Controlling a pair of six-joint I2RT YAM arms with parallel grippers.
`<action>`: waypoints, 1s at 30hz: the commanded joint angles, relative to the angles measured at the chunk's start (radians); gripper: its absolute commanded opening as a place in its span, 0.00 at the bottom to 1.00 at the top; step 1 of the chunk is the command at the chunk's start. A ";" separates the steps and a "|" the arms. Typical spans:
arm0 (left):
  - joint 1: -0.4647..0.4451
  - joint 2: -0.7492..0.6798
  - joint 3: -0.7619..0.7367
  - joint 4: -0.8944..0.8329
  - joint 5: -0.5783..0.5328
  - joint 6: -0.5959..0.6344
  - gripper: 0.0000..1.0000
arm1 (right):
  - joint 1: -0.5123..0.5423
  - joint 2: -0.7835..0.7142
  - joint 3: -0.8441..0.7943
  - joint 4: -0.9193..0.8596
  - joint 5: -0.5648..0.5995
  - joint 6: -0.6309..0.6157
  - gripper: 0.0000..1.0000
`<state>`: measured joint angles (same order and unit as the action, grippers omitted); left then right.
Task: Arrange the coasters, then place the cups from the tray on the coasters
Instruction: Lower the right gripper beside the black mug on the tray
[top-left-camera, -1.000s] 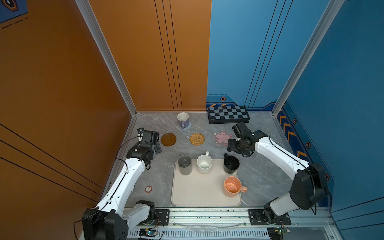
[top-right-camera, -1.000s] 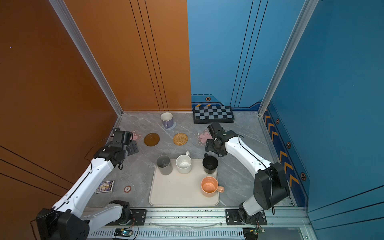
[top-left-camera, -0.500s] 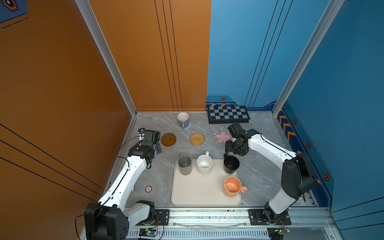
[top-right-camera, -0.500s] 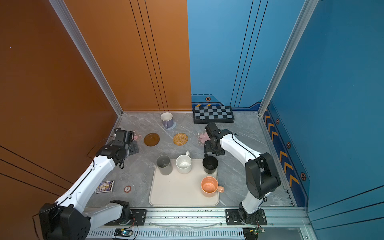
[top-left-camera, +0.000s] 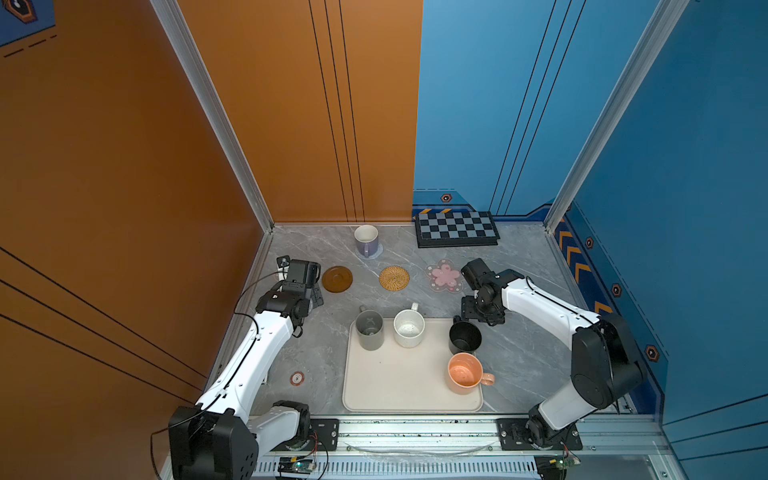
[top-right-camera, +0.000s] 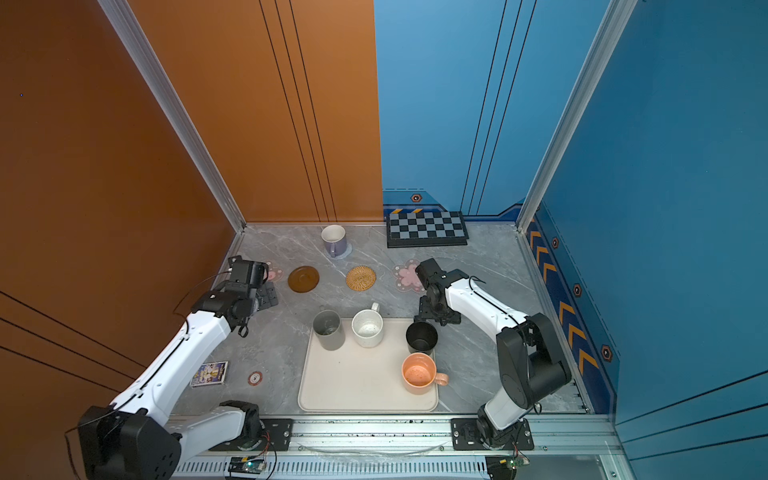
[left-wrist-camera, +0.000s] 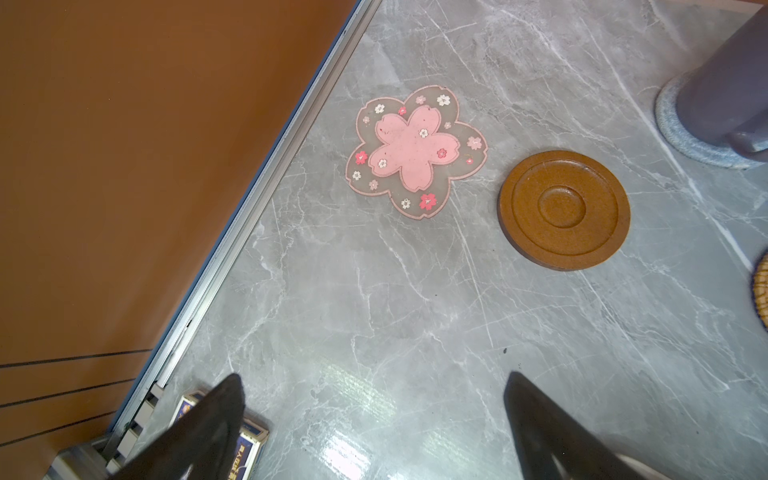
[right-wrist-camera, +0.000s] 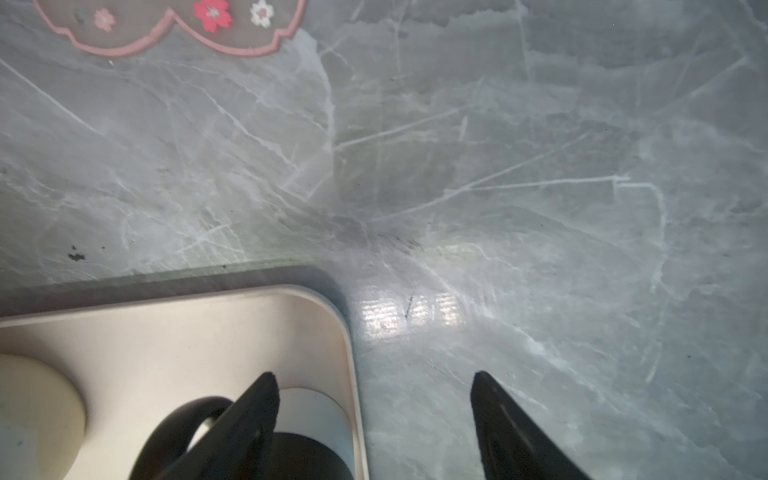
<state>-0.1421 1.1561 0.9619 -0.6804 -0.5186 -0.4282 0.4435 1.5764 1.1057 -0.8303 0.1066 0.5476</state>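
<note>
Step in hand, prob.: R arm going for the black mug (top-left-camera: 464, 338), which stands in the far right corner of the tray (top-left-camera: 399, 386). The right gripper (right-wrist-camera: 372, 376) is spread wide w/ nothing in it. In its wrist view one finger overlaps the mug's handle and the other hangs over bare table outside the tray rim, so it straddles the corner, not the mug.

To do it well:
- Shift left/near until both fingers bracket the mug wall or handle.
- Drop clear of the rim, squeeze, then lift straight up before moving off.
- Best target looks like the free flower mat (top-left-camera: 444, 275), just far of the gripper.
- Keep the mug level and set it centred on the mat.

Others: the grey mug (top-left-camera: 369, 330), white mug (top-left-camera: 409, 328) and orange mug (top-left-camera: 464, 374) sit on the tray. The lavender mug (top-left-camera: 366, 240) is already on the knitted mat (top-left-camera: 376, 252), far side. The brown disc (top-left-camera: 337, 279), rattan mat (top-left-camera: 394, 278) and second flower mat (left-wrist-camera: 415, 151) are bare.

Pose: R forearm runs from the near right base toward far-left, wrist bent down, fingers pointing down at the tray corner. L arm stretches along the left wall. The left gripper (left-wrist-camera: 374, 376) is fully spread and empty, over bare table near the left flower mat.
</note>
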 joint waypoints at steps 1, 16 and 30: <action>0.010 -0.006 0.023 -0.010 0.005 -0.019 0.98 | -0.006 -0.058 -0.042 -0.074 0.040 0.022 0.75; -0.002 -0.054 0.020 -0.012 0.019 -0.020 0.98 | -0.012 -0.187 -0.173 -0.104 0.013 0.089 0.75; -0.036 -0.042 0.054 -0.011 0.035 -0.024 0.98 | -0.003 -0.301 -0.200 -0.106 0.013 0.102 0.75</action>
<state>-0.1646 1.1141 0.9897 -0.6800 -0.4923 -0.4427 0.4313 1.2884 0.8696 -0.9092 0.1272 0.6544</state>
